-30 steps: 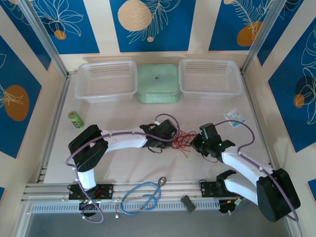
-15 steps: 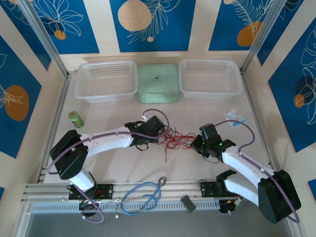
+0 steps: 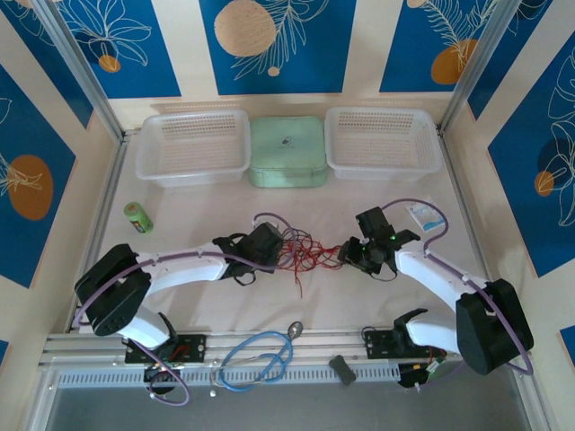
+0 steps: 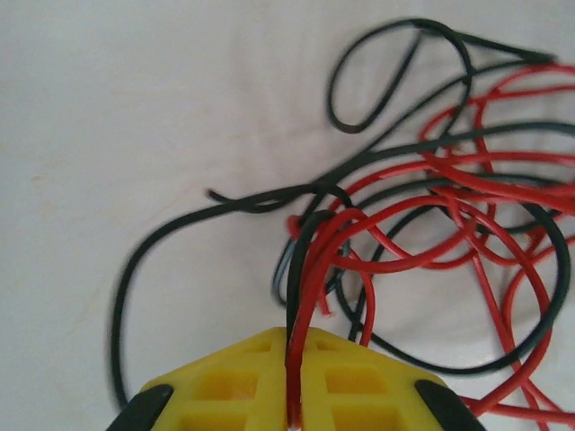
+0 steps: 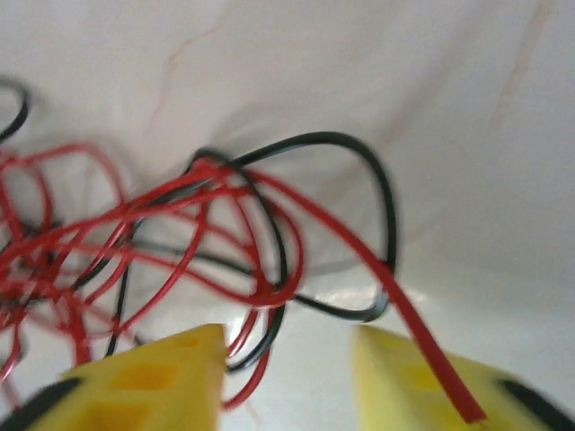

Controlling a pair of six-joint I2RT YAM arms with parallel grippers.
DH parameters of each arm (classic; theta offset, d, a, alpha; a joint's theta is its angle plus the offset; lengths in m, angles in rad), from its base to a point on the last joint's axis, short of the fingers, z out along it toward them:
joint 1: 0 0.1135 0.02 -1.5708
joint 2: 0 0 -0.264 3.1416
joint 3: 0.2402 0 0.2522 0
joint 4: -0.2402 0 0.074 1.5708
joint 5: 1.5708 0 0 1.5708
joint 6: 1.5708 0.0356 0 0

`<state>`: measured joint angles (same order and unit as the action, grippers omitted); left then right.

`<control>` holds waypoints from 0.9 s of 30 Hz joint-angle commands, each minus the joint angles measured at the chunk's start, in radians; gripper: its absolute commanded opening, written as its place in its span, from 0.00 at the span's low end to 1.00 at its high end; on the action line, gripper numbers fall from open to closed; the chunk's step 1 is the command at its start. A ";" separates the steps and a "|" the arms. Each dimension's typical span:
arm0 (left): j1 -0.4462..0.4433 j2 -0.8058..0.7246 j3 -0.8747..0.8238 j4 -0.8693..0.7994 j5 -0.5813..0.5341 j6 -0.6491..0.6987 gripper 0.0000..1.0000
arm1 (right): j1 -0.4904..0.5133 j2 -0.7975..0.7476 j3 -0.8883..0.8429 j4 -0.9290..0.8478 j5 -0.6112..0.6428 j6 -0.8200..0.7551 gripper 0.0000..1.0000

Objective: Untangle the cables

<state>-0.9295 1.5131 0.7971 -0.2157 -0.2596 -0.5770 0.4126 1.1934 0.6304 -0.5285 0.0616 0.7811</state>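
The cables point(image 3: 306, 251) lie as a loose tangle of thin red and black wires on the white table between my two grippers. My left gripper point(image 3: 272, 246) sits at the tangle's left edge. In the left wrist view its yellow jaws point(image 4: 295, 339) are shut on a red wire and a black wire point(image 4: 310, 269) that rise from the tangle point(image 4: 449, 206). My right gripper point(image 3: 348, 255) is at the tangle's right edge, open point(image 5: 287, 352). Red and black loops point(image 5: 225, 242) lie just ahead of its fingers, and one red wire point(image 5: 422, 332) crosses its right finger.
Two white baskets point(image 3: 192, 145) point(image 3: 383, 140) and a pale green box point(image 3: 287, 151) line the back. A green can point(image 3: 137, 216) stands at the left and a small packet point(image 3: 422, 214) at the right. A light-blue looped cable point(image 3: 256, 359), a spoon point(image 3: 294, 330) and a grey block point(image 3: 342, 368) lie by the front rail.
My left gripper has drawn leftward with its wires, stretching the tangle out. My right gripper has opened and let go.
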 commanded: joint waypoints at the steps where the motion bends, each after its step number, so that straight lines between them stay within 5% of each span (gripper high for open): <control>1: 0.009 0.010 -0.039 0.166 0.094 0.057 0.09 | 0.046 -0.013 0.126 -0.135 -0.141 -0.081 0.55; 7: 0.009 -0.002 -0.056 0.197 0.100 0.071 0.08 | 0.218 0.025 0.315 -0.274 -0.106 -0.028 0.68; 16: 0.010 -0.104 -0.119 0.157 0.017 0.062 0.09 | 0.236 0.329 0.400 -0.169 -0.118 0.099 0.74; 20: 0.023 -0.136 -0.161 0.169 0.011 0.047 0.11 | 0.241 0.460 0.425 -0.114 -0.126 0.090 0.63; 27: 0.039 -0.136 -0.176 0.146 -0.026 0.027 0.10 | 0.231 0.495 0.379 -0.105 -0.047 0.086 0.20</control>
<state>-0.9096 1.3918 0.6331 -0.0444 -0.2394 -0.5274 0.6487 1.7046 1.0325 -0.6224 -0.0277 0.8642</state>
